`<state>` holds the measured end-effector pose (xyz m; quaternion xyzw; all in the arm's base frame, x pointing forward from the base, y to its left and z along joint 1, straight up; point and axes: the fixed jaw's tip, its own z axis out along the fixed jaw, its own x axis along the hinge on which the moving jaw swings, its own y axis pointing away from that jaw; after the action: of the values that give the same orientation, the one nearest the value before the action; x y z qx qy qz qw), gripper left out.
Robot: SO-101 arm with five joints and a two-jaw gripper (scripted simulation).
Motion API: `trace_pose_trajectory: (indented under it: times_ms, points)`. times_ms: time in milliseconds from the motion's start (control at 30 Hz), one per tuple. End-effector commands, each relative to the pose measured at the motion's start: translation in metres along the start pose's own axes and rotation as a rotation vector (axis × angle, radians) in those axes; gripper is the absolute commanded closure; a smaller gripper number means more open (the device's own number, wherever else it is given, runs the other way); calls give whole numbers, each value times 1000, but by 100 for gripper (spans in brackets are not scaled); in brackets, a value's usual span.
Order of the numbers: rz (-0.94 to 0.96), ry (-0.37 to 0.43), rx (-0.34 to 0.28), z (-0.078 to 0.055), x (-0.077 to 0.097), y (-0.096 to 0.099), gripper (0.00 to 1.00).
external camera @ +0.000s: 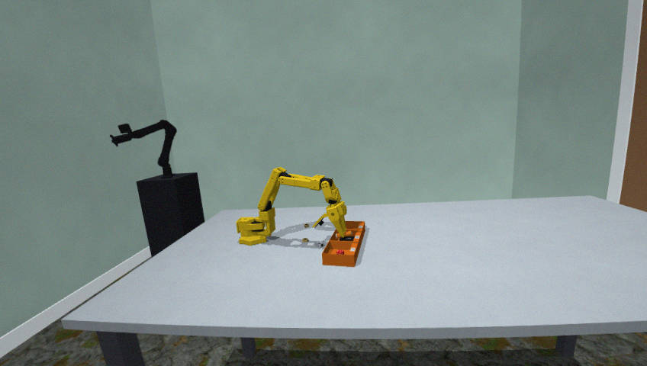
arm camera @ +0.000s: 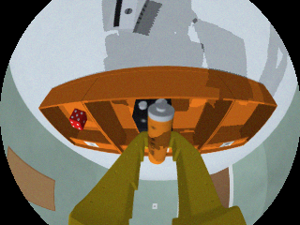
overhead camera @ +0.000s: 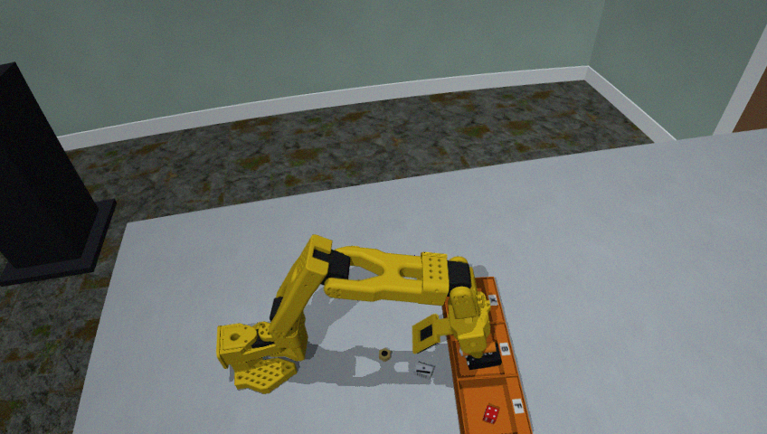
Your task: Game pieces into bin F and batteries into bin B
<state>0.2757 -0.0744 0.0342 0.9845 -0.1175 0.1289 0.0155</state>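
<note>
My gripper (overhead camera: 476,355) (external camera: 342,236) (arm camera: 158,137) is shut on an orange battery (arm camera: 159,133) with a silver end. It holds the battery over bin B (overhead camera: 507,366), the middle compartment of an orange tray. A black block battery (overhead camera: 488,360) (external camera: 347,238) (arm camera: 141,113) with silver terminals lies in bin B, below the gripper and partly hidden. A red die (overhead camera: 490,413) (external camera: 339,252) (arm camera: 78,119) with white pips lies in bin F (overhead camera: 478,390) (external camera: 338,259), the end compartment. The held battery is mostly hidden in the top and exterior views.
A third compartment (arm camera: 239,113) lies on the other side of bin B. On the table, a grey sharpener-like block (overhead camera: 424,369) (external camera: 319,245) lies beside the tray. A brass nut (overhead camera: 383,353) (external camera: 304,239) lies nearer the arm's base, and another small brass piece (external camera: 306,225) lies farther back.
</note>
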Motion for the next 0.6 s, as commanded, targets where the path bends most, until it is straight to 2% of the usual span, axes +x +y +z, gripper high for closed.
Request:
trace_pose_trajectory:
  times_ms: [0,567]
  points:
    - [4,77,-2,-13,11,3,100]
    - [4,77,-2,-7,10,3,100]
